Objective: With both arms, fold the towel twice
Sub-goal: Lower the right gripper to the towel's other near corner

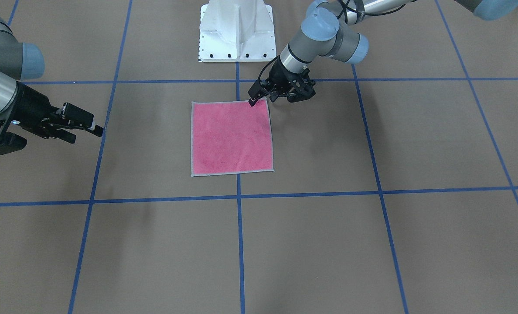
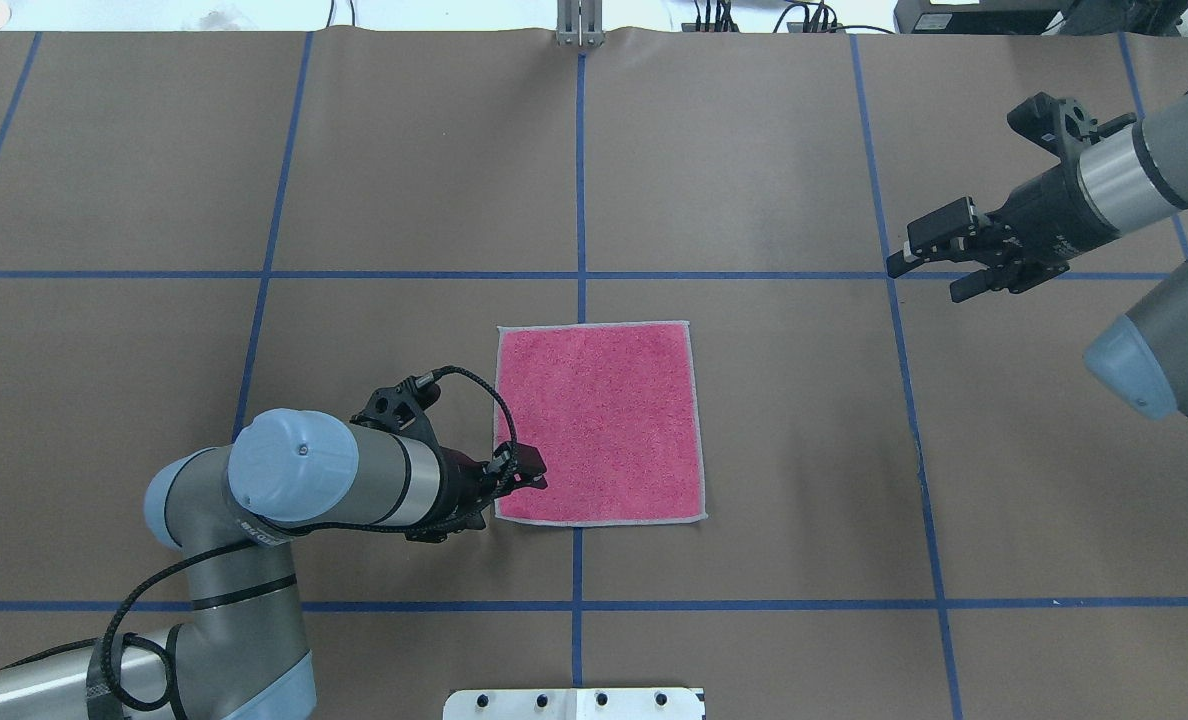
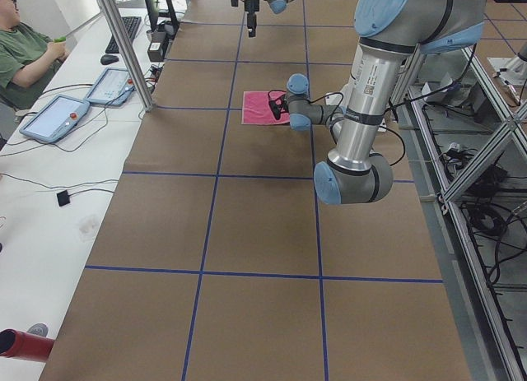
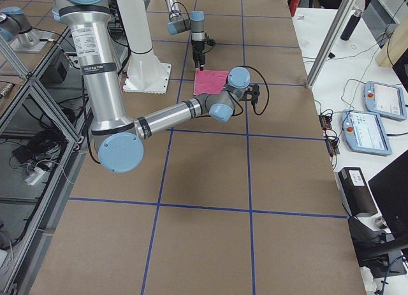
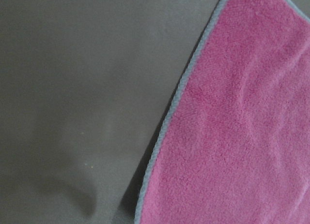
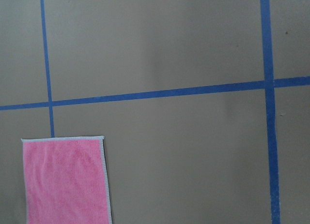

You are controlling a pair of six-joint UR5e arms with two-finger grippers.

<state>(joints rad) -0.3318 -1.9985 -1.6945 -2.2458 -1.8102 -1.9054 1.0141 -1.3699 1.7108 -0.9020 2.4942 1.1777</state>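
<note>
- L gripper (image 2: 539, 473): jaws looked parted, not clenched on anything. Tips were down at the towel's (image 2: 599, 420) corner nearest the robot on its L side, one finger (image 1: 252, 103) touching the cloth just inside the border.
- L wrist view showed only the pink pile, the grey stitched edge, a thin shadow under that edge and bare table top beside it. No fingers were in shot.
- R gripper (image 2: 922, 280): jaws released and holding nothing. It hung above the table (image 2: 774, 180), well apart from the towel, far out to the robot's R.
- Towel: 1 pc, pink face up, spread flat and square, unfolded. It lay near the table's middle, across the centre blue tape line (image 2: 581, 180) and in front of the white pedestal base (image 1: 237, 30).
- Arms: 2. L arm (image 2: 294, 480) was bent low, with its wrist right beside the towel. R arm (image 2: 1134, 180) came in from the side with its wrist tilted steeply down.
- Table top: brown sheet, blue tape in a grid.
- Further out, L side view: 1 person (image 3: 20, 56) sat at a white side bench, with 2 pendant tablets (image 3: 58, 118) beside them.
</note>
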